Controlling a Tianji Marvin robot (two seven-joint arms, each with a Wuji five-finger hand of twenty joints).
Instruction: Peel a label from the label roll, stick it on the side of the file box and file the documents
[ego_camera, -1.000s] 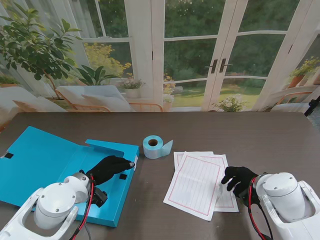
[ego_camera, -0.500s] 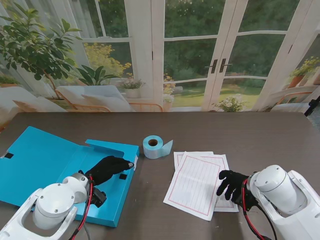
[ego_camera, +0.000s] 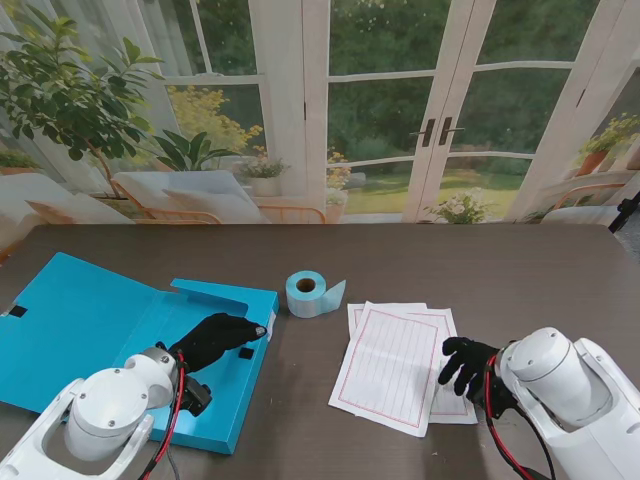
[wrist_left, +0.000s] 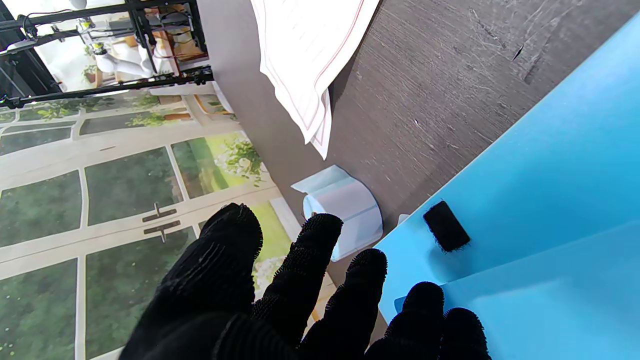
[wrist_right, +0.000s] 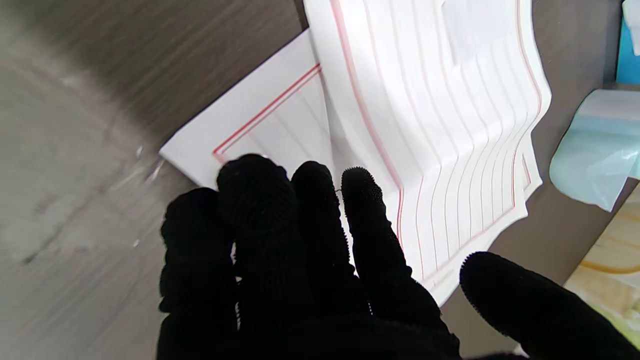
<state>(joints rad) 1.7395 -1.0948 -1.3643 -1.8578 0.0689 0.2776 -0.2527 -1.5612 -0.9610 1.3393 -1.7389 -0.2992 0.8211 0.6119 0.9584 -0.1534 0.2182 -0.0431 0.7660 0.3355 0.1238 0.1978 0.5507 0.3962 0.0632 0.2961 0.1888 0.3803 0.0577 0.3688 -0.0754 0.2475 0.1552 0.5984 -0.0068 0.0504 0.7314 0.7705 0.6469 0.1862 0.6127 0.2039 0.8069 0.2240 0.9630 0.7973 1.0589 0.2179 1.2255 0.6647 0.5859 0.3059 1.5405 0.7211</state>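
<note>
The blue file box lies open at my left, its lid spread flat. My left hand hovers over the box's right part, fingers stretched out toward the box's edge, holding nothing. In its wrist view the left hand points at the pale blue label roll. The roll stands mid-table with a loose tail. The red-lined documents lie to its right. My right hand has its fingertips on their right edge. In the right wrist view the top sheet bulges up ahead of the spread fingers.
A black fastening patch sits on the box near my left fingertips. The dark wooden table reaches back to a glazed door wall. The label roll stands just beyond the papers' far corner.
My right hand shifted slightly left at the papers' right edge, then eased back a little to the right. The top sheet shifted slightly and buckled. The left hand stayed put.
</note>
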